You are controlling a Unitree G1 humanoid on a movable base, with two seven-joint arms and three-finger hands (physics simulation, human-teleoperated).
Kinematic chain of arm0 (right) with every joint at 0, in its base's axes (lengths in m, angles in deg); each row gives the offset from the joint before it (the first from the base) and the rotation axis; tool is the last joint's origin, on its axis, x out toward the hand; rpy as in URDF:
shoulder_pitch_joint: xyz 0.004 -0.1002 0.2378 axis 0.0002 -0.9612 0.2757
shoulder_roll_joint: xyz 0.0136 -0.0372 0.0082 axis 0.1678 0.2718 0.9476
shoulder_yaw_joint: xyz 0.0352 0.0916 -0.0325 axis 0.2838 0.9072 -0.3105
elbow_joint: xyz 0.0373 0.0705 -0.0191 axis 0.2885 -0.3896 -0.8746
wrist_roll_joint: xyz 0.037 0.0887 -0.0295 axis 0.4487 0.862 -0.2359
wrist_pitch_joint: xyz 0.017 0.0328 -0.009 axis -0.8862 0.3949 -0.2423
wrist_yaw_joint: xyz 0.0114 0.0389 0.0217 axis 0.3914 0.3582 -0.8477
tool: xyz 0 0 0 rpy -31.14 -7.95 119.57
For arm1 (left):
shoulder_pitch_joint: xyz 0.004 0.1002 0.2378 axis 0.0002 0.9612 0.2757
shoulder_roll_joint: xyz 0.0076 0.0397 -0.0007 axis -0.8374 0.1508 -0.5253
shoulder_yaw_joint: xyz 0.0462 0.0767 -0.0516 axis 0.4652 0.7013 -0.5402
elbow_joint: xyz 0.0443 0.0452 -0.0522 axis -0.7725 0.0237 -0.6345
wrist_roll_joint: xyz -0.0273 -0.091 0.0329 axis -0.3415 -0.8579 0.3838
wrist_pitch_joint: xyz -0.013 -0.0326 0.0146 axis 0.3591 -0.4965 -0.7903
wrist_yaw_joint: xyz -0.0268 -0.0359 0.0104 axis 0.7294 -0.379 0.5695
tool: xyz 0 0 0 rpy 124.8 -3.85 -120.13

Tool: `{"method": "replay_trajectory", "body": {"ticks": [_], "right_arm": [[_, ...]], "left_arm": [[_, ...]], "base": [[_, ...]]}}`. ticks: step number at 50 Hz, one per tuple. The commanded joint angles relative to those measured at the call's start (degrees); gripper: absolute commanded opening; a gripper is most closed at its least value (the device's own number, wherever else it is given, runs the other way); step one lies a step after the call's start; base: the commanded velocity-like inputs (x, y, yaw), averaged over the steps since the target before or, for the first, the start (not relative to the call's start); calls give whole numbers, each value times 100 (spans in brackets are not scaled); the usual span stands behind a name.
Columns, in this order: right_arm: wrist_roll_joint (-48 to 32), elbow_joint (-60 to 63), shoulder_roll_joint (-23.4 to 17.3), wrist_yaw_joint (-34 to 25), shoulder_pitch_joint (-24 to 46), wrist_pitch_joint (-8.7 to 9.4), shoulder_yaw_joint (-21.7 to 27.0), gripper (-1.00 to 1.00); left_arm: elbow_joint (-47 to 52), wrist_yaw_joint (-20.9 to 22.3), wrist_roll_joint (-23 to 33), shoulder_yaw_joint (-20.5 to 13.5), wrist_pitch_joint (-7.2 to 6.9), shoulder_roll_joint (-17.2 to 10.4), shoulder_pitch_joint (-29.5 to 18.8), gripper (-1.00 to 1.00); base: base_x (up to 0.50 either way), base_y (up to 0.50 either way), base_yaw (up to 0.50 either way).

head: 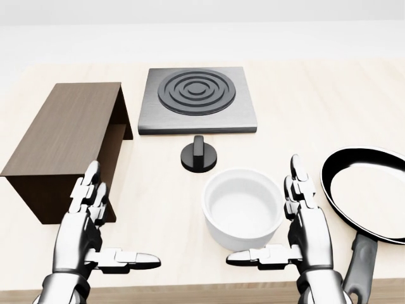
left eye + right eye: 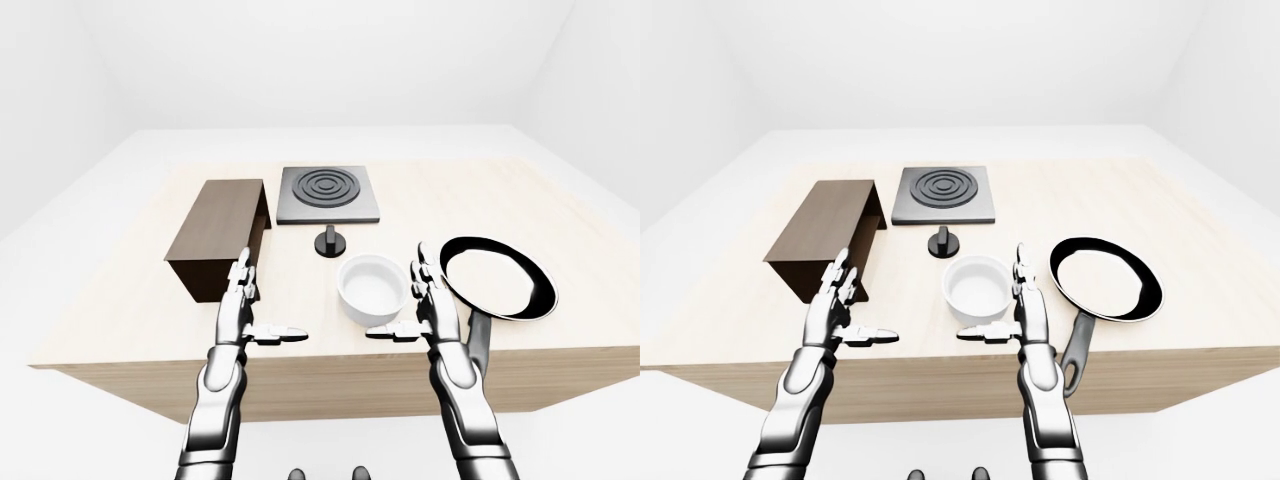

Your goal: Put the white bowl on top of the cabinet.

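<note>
The white bowl (image 1: 243, 214) stands upright and empty on the wooden table, low in the head view, right of centre. The brown cabinet (image 1: 69, 136) lies at the left, its open side facing right. My left hand (image 1: 95, 234) is open, palm inward, just below the cabinet and well left of the bowl. My right hand (image 1: 297, 228) is open, its fingers (image 1: 299, 187) beside the bowl's right wall and its thumb under the bowl's lower edge. Neither hand grips anything.
A black frying pan (image 1: 370, 193) lies at the right, its handle (image 1: 361, 266) close to my right hand. A grey stove plate (image 1: 197, 98) and a black knob (image 1: 199, 157) sit above the bowl. The table's near edge (image 1: 190, 292) runs under both wrists.
</note>
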Motion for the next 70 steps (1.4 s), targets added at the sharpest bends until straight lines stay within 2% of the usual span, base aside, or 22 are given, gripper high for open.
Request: {"method": "replay_trajectory", "body": {"ticks": [1, 5, 6, 7, 9, 11, 12, 14, 15, 16, 18, 19, 22, 23, 27, 36, 41, 51, 63, 67, 68, 70], "right_arm": [[60, 11, -38, -42, 26, 133, 9, 100], [-86, -29, -54, 32, 54, 260, -10, 100], [-172, -15, -62, 91, 65, 395, -11, 100], [-187, -11, -64, 96, 78, 458, -6, 100], [-208, 30, -70, 76, 47, 420, -5, 100], [-210, 32, -68, 73, 46, 419, -4, 100], [-245, 197, -73, 187, 26, 553, 68, 100], [-209, 313, -99, 176, -3, 625, 133, 100], [-183, 336, -118, 157, -2, 644, 172, 100], [-207, 301, -137, 204, 29, 608, 224, 100], [-210, 298, -137, 206, 31, 605, 229, 100], [-159, 258, -176, 181, 90, 644, 300, 100], [-162, 263, -185, 189, 98, 646, 327, 100], [-148, 310, -201, 180, 88, 699, 359, 100], [-293, 251, -213, 341, 105, 631, 413, 100], [-211, 410, -276, 386, 117, 735, 595, 100], [-118, 467, -336, 354, 163, 826, 717, 100], [-61, 617, -365, 324, 124, 854, 826, 100], [-14, 672, -396, 294, 134, 917, 894, 100], [38, 789, -395, 264, 103, 917, 933, 100], [57, 840, -396, 249, 82, 917, 949, 100], [73, 872, -395, 232, 71, 917, 963, 100]], "left_arm": [[-160, -271, 139, -71, 58, -7, -77, 100], [-184, -312, 235, 2, 9, 19, -78, 100], [-189, -334, 277, 35, -6, 32, -82, 100], [-202, -343, 332, 72, -49, 35, -90, 100], [-328, -541, 522, 118, -28, 71, -178, 100], [-333, -546, 525, 119, -25, 71, -182, 100], [-859, -823, 806, 201, 7, 114, -500, 100], [-1159, -958, 940, 235, 26, 119, -677, 100], [-1278, -998, 987, 258, -7, 134, -770, 100], [-1213, -1039, 1079, 324, -190, 170, -809, 100], [-1207, -1041, 1086, 327, -202, 173, -811, 100], [-1176, -1133, 1309, 479, -362, 235, -884, 100], [-1163, -1200, 1461, 544, -401, 272, -917, 100], [-1025, -1204, 1633, 699, -488, 359, -936, 100], [-797, -1387, 2053, 930, -488, 518, -933, 100], [-937, -1626, 2567, 1248, -488, 769, -1069, 100], [-922, -1674, 3102, 1469, -488, 908, -1182, 100], [-1499, -1850, 4027, 1959, -488, 1318, -1321, 100], [-2290, -1741, 5123, 2134, -488, 1609, -1606, 100], [-2994, -1970, 5593, 2140, -488, 1749, -1749, 100], [-3226, -2248, 5630, 2036, -488, 1797, -1880, 100], [-3268, -2210, 5602, 1995, -488, 1822, -1927, 100]], "base": [[1, 0, 0], [0, 0, 0], [0, 0, 0], [0, 0, 0], [0, 0, 0], [1, 0, 0], [0, 0, 0], [0, 0, 0], [0, 0, 0], [0, 0, 0], [0, 0, 0], [0, 0, 0], [0, 0, 0], [0, 0, 0], [0, 0, 0], [0, 0, 0], [0, 0, 0], [0, 0, 0], [0, 0, 0], [0, 0, 0], [0, 0, 0], [0, 0, 0]]}}
